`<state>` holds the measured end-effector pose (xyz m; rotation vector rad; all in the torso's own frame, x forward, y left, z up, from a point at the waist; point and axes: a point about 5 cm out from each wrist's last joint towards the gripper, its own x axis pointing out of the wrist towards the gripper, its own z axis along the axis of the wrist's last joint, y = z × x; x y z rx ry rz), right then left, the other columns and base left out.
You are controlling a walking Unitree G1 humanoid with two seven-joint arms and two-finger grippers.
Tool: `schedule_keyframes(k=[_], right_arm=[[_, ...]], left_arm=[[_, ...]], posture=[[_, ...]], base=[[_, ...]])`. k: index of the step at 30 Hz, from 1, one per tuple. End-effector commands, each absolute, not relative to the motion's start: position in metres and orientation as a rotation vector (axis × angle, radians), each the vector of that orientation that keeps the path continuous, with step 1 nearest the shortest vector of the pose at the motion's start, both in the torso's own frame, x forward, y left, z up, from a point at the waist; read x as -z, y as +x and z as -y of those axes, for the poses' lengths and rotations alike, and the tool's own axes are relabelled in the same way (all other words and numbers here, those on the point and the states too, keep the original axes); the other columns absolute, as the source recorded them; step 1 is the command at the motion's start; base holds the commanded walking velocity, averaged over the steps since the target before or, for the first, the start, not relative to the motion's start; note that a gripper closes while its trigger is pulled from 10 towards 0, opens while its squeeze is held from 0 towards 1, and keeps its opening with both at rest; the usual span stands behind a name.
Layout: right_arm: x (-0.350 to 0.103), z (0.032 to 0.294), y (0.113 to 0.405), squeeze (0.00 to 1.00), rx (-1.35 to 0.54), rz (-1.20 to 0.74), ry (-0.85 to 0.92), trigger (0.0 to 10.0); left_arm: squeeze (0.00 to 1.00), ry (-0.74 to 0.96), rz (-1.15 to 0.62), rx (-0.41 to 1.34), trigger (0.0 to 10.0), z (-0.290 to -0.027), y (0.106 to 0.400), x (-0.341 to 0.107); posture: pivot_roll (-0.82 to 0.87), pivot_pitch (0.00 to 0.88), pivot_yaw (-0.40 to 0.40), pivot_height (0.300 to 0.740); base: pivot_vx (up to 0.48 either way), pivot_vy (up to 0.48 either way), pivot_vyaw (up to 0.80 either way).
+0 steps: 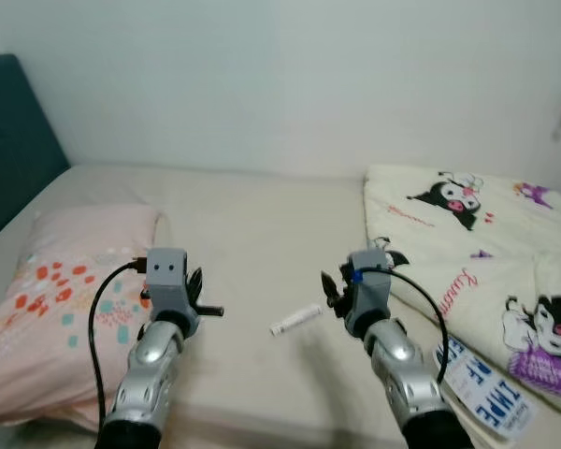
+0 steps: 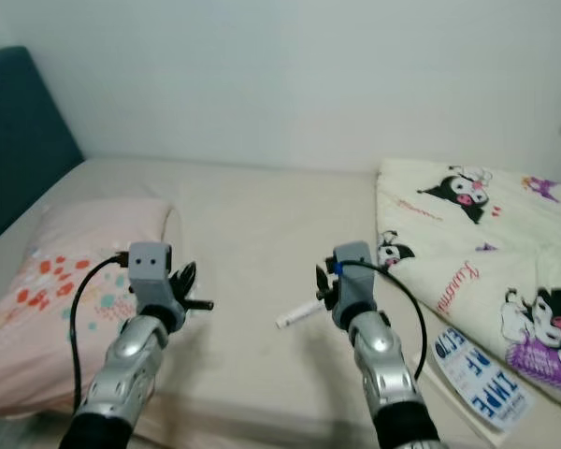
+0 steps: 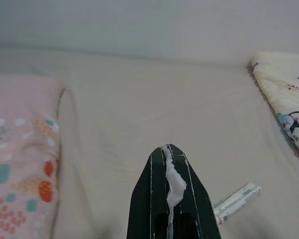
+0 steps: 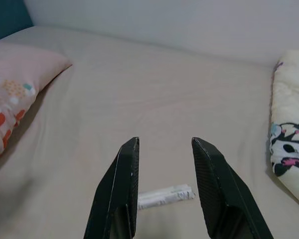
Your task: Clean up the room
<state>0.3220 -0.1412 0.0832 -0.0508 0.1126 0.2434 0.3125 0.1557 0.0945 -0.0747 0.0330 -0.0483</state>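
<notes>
On the beige bed [image 1: 252, 215] by the blanket's near edge, a white packet [image 1: 295, 319] lies

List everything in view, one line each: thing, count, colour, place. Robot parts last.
Bed: one, beige sheet, spans the scene.
Headboard: one, dark teal, at the bed's left end.
Pillow: one, pink with red and teal spots, left on the bed.
Blanket: one, cream with cartoon prints, right on the bed.
Tube: one, white, on the sheet between the two arms.
Packet: one, white with blue letters, by the blanket's near edge.
Wall: one, white, behind the bed.
Scrap: one, white, pinched in the left pincer.
Left pincer: one, black, shut, above the sheet beside the pillow.
Right pincer: one, black, open, above the tube.
</notes>
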Motion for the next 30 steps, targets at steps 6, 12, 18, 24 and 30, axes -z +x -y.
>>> schedule_keyframes(k=[6, 12, 18, 24, 30], right_arm=[[-0.0837, 0.1367, 0.3221, 0.0, -0.251, -0.105, -0.043, 10.0], [-0.0836, 0.135, 0.3222, 0.0, -0.253, -0.104, -0.039, 10.0], [-0.083, 0.1332, 0.3224, 0.0, -0.256, -0.105, -0.036, 10.0], [-0.0824, 0.1327, 0.322, 0.0, -0.256, -0.105, -0.032, 10.0], [-0.0813, 0.1344, 0.3213, 0.0, -0.25, -0.106, -0.028, 10.0]], left_arm=[[0.0, -0.059, -0.032, 0.046, 10.0, -0.1595, 0.3123, -0.0945], [0.0, -0.044, -0.028, 0.042, 10.0, -0.1614, 0.3125, -0.0958], [0.0, -0.024, -0.017, 0.056, 10.0, -0.1585, 0.3116, -0.0984], [0.0, -0.015, -0.015, 0.068, 10.0, -0.1566, 0.3113, -0.0989], [0.0, -0.029, -0.023, 0.077, 10.0, -0.1547, 0.3119, -0.0981]], posture=[[0.0, 0.0, -0.014, 0.74], [0.0, 0.0, -0.017, 0.74], [0.01, 0.0, -0.016, 0.74], [0.01, 0.0, -0.013, 0.74], [0.01, 0.0, -0.008, 0.74]], base=[[0.0, 0.479, 0.0], [0.0, 0.319, 0.0], [0.0, -0.4, 0.0], [0.0, -0.48, 0.0], [0.0, -0.32, 0.0]])
